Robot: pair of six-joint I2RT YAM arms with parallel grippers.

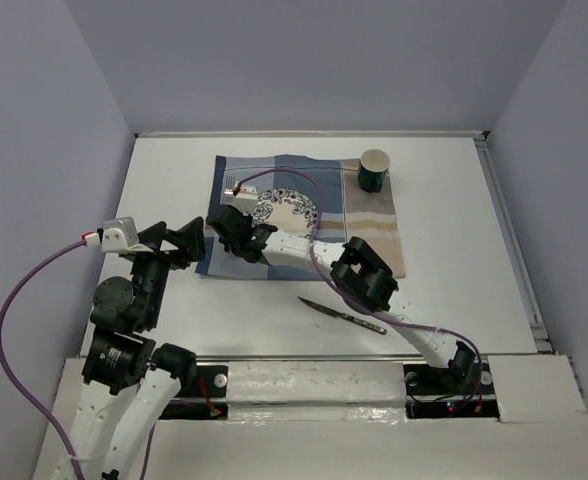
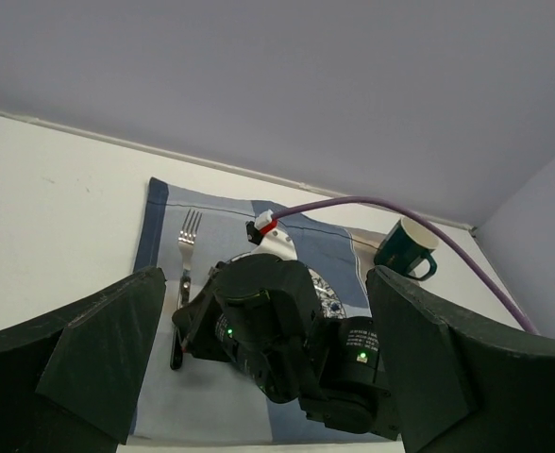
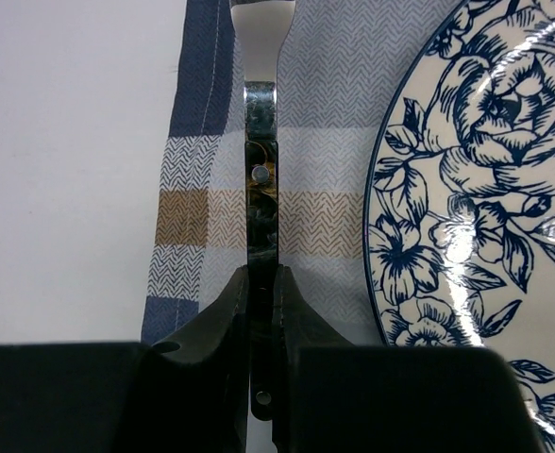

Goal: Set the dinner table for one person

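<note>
A fork (image 3: 261,142) with a black handle lies lengthwise on the left strip of the blue-and-tan placemat (image 3: 325,142), beside a blue-flowered plate (image 3: 485,189). My right gripper (image 3: 261,283) is shut on the fork's handle; I cannot tell if the fork touches the cloth. In the top view the right gripper (image 1: 223,216) reaches across to the plate's (image 1: 292,207) left. A knife (image 1: 342,315) lies on the white dinner table (image 1: 164,180) in front of the placemat (image 1: 374,225). My left gripper (image 1: 184,240) is open and empty, left of the placemat.
A dark green mug (image 1: 374,170) stands at the placemat's far right corner; it also shows in the left wrist view (image 2: 405,250). The right arm's elbow (image 1: 364,275) hangs over the placemat's near edge. A purple cable loops over the plate. Walls enclose the table.
</note>
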